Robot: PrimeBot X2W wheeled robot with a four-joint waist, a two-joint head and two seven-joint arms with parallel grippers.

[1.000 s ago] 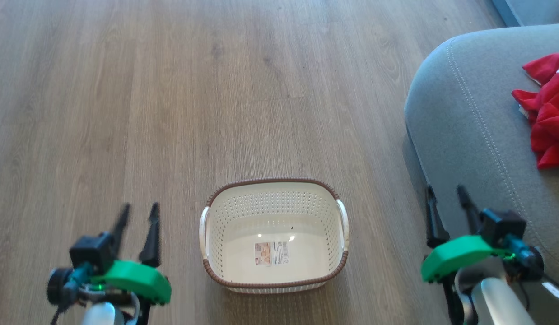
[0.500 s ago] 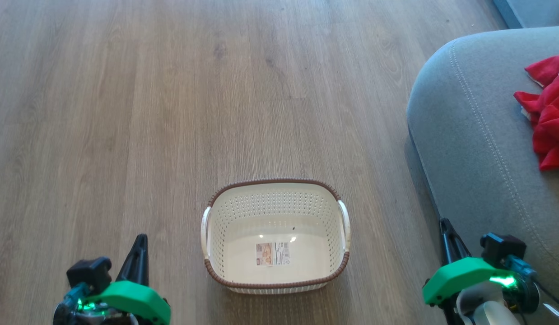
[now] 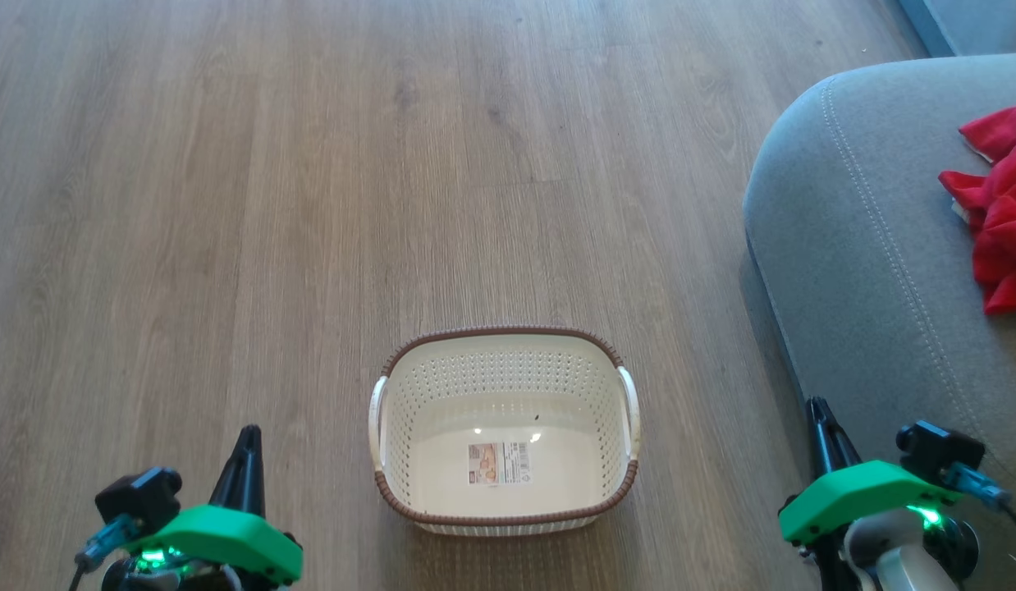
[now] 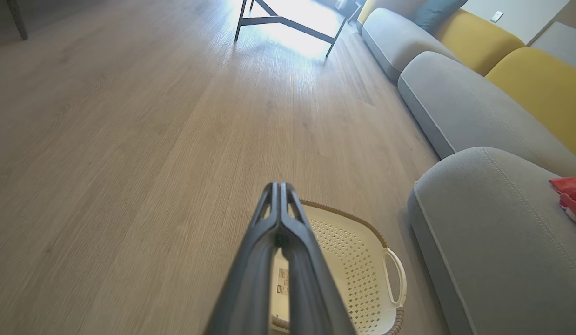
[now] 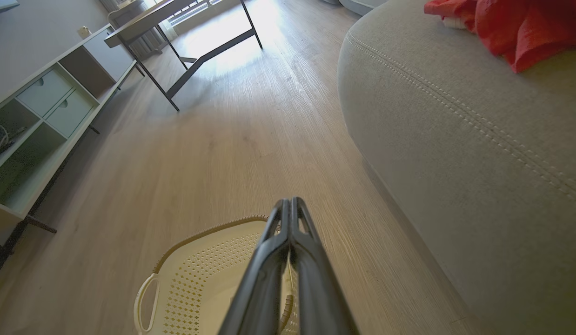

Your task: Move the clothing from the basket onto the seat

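The cream basket (image 3: 598,386) with its brown rim stands on the wooden floor, holding nothing but the label sticker (image 3: 497,462) on its floor. The red clothing (image 3: 996,213) lies bunched on the grey seat (image 3: 869,246) at the right edge. My left gripper (image 3: 247,439) is shut with nothing in it, low at the left of the basket. To the basket's right, beside the seat's front corner, my right gripper (image 3: 818,408) is shut and holds nothing. The wrist views show each pair of fingers pressed together, left gripper (image 4: 279,187), right gripper (image 5: 288,202), on either side of the basket (image 4: 358,242) (image 5: 199,274).
More grey and yellow sofa cushions (image 4: 455,107) run along the right. A dark-legged table (image 4: 288,23) stands farther off, and a pale shelf unit (image 5: 41,121) lines the other side. Bare wood floor (image 3: 311,205) spreads ahead of the basket.
Both grippers have closed from open and drawn back toward the bottom of the head view. The camera has shifted slightly; basket and clothing stay put.
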